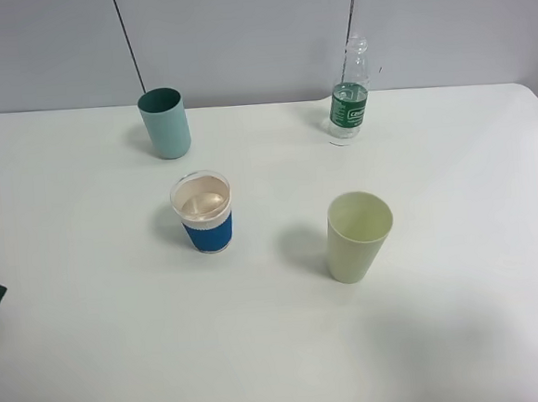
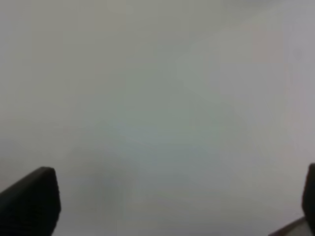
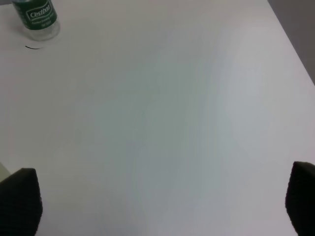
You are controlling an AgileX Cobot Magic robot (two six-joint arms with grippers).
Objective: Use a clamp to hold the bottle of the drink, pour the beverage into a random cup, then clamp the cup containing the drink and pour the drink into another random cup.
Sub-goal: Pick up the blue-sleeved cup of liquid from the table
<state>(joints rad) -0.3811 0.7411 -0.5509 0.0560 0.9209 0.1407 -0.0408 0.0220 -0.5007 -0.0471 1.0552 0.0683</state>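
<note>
White desk [image 1: 95, 364]: we find bottle [image 1: 349, 102] and teal cup [image 1: 165, 123] by the far edge, blue cup [image 1: 204, 215] mid-desk; left gripper [image 2: 172, 201] and right gripper [image 3: 162, 201] gape (both empty).

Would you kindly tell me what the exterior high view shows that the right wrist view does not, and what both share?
Only the exterior high view: the teal cup and the blue-sleeved cup. Only the right wrist view: the right gripper, open, nothing between its fingers. Both: the green-labelled bottle and the pale yellow-green cup (just a sliver in the right wrist view) standing on the white table.
</note>
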